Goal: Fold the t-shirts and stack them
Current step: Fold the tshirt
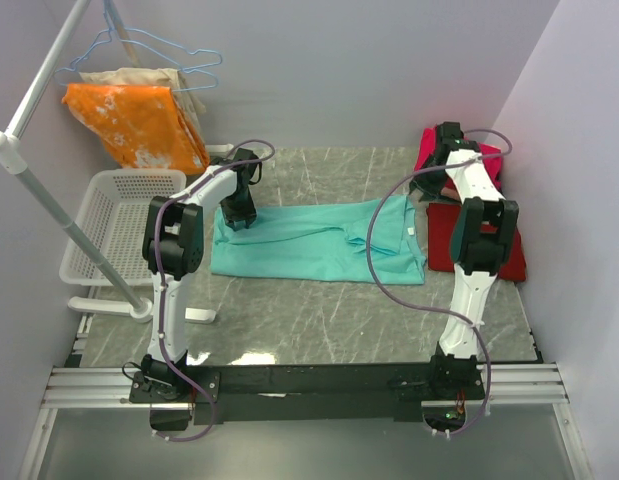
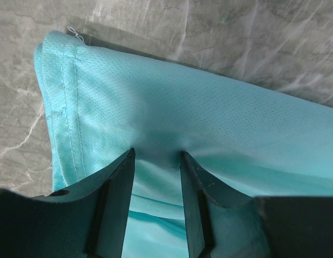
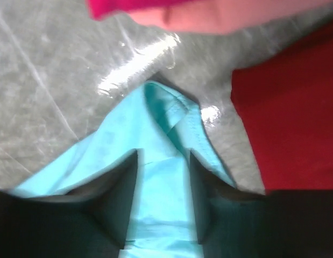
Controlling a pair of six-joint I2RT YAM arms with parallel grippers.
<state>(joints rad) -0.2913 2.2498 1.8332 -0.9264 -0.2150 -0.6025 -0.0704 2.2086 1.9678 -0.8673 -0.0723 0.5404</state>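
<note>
A teal t-shirt (image 1: 309,240) lies folded lengthwise across the middle of the table. My left gripper (image 1: 237,218) stands on its left end; in the left wrist view its jaws (image 2: 157,153) are open, tips resting on the teal fabric (image 2: 209,107) near the hem. My right gripper (image 3: 163,153) is open over the shirt's right end, with teal cloth (image 3: 161,123) lying between its blurred jaws. A dark red t-shirt (image 1: 444,245) lies at the right, partly under the right arm. A magenta-pink t-shirt (image 1: 429,150) sits behind it, with a salmon one (image 3: 209,19) beside it.
A white slatted basket (image 1: 99,220) stands at the left edge. Behind it a rack pole (image 1: 49,200) carries hangers with an orange white-blotched cloth (image 1: 139,125) and a beige cloth (image 1: 184,85). Walls close in on the left, back and right.
</note>
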